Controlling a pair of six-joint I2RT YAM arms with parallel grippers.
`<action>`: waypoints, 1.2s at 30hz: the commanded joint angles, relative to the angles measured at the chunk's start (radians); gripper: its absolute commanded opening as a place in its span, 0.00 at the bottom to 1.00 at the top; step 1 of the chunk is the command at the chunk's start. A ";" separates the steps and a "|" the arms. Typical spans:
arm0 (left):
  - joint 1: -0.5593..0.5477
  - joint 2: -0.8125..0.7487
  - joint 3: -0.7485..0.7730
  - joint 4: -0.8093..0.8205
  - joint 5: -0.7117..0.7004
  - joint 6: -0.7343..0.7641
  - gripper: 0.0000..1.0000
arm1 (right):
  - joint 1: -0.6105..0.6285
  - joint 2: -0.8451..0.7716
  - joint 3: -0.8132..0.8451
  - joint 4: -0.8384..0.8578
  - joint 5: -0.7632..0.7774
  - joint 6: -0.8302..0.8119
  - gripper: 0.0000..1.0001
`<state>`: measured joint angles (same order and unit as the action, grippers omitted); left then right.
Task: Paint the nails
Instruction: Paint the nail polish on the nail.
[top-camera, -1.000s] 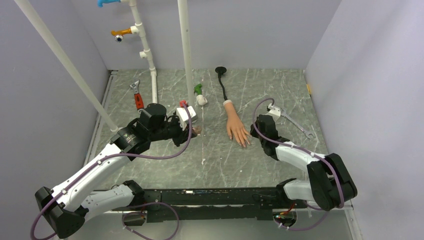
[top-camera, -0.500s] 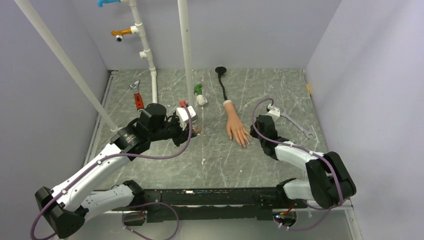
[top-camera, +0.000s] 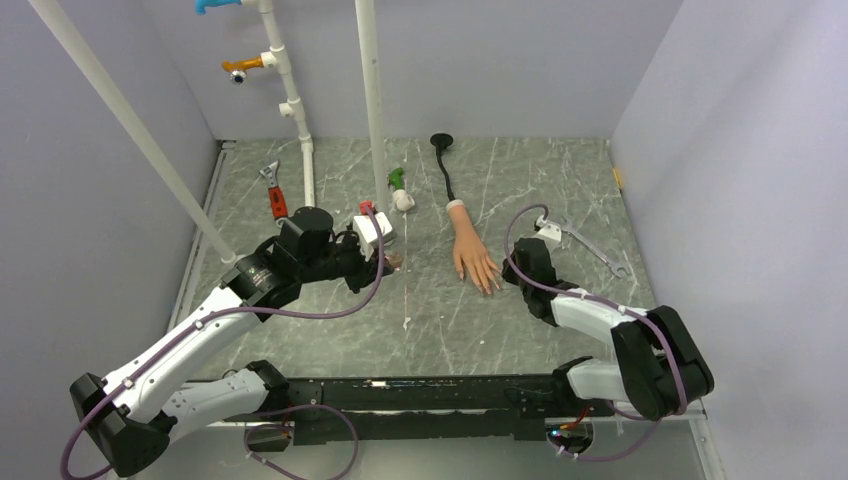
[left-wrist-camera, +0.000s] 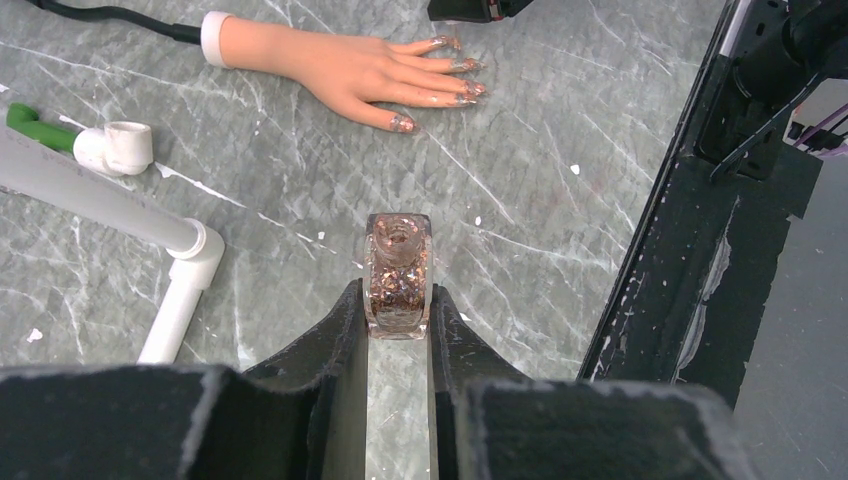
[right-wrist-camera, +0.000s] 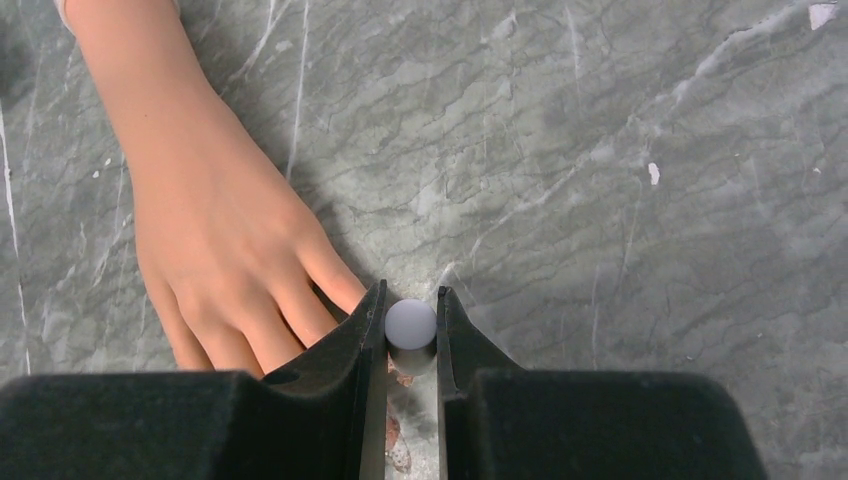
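Observation:
The peach mannequin hand (top-camera: 468, 252) lies palm down mid-table, its black stem (top-camera: 445, 170) running to the back. Its nails (left-wrist-camera: 455, 68) look glittery in the left wrist view. My left gripper (top-camera: 392, 260) is shut on an open clear polish bottle (left-wrist-camera: 398, 270) full of copper glitter, left of the hand. My right gripper (top-camera: 506, 280) is shut on the round white cap (right-wrist-camera: 411, 324), right at the hand's fingertips (right-wrist-camera: 330, 280). In the right wrist view my gripper's fingers (right-wrist-camera: 365, 330) hide the nails; glittery specks show under the cap.
White PVC pipes (top-camera: 370, 100) stand at the back left, one lying near the bottle (left-wrist-camera: 100, 205). A red-handled wrench (top-camera: 273, 195), a green and white fitting (top-camera: 399, 188) and a silver wrench (top-camera: 590, 245) lie around. The black rail (left-wrist-camera: 720, 250) runs along the near edge.
My right gripper has shifted slightly toward the near edge along the fingertips, still holding the cap. The left arm and bottle have not moved.

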<state>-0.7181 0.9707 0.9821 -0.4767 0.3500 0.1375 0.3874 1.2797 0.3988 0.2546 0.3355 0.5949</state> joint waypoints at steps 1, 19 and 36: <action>-0.008 -0.007 0.048 0.026 -0.001 0.004 0.00 | -0.004 -0.049 -0.023 0.004 0.027 0.013 0.00; -0.012 -0.003 0.049 0.020 -0.002 0.005 0.00 | -0.004 -0.085 0.032 -0.018 0.030 -0.008 0.00; -0.019 0.008 0.051 0.018 -0.023 0.006 0.00 | -0.008 0.046 0.063 0.057 0.022 -0.011 0.00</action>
<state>-0.7303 0.9817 0.9821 -0.4805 0.3405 0.1379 0.3866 1.3128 0.4335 0.2562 0.3565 0.5903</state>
